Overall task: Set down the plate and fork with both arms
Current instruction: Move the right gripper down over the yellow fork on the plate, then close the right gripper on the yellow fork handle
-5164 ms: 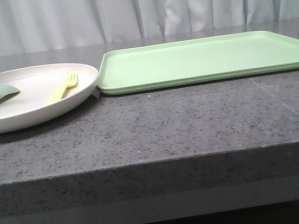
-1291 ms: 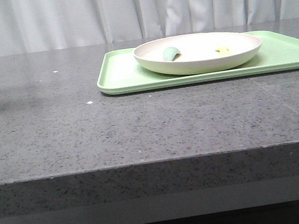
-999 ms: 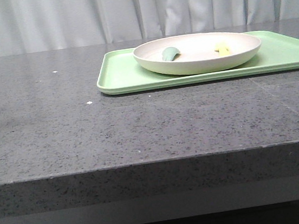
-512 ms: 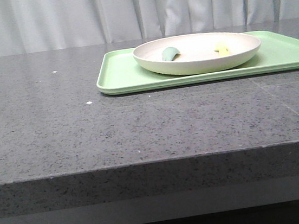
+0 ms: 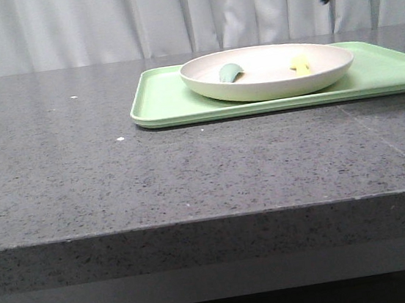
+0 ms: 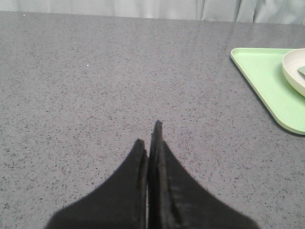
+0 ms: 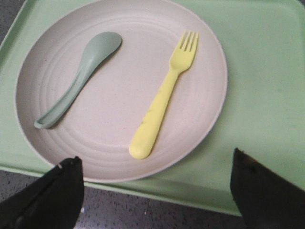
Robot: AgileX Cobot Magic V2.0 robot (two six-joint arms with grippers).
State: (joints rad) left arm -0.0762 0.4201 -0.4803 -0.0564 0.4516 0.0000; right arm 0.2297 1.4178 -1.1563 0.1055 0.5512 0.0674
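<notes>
The large round cream-white plastic plate is sitting on the flat rectangular light-green tray, itself lying on the speckled grey stone counter. Inside the plate the small pale-yellow plastic fork is lying beside a muted green-teal spoon, the two apart and both free.

The right claw is hovering over the plate's near rim with its jaws spread wide, gripping nothing. The step in hand looks like picking up the fork. Doing it well probably means coming down centred on the handle, jaws straddling it crosswise, and closing low against the plate floor without nudging the spoon or tipping the rim.

The left claw is hanging over bare counter, well away from the tray, its fingers pressed together and empty.

In the front view the right arm is cut off at the top edge, and the plate's rim is hiding most of both utensils.
</notes>
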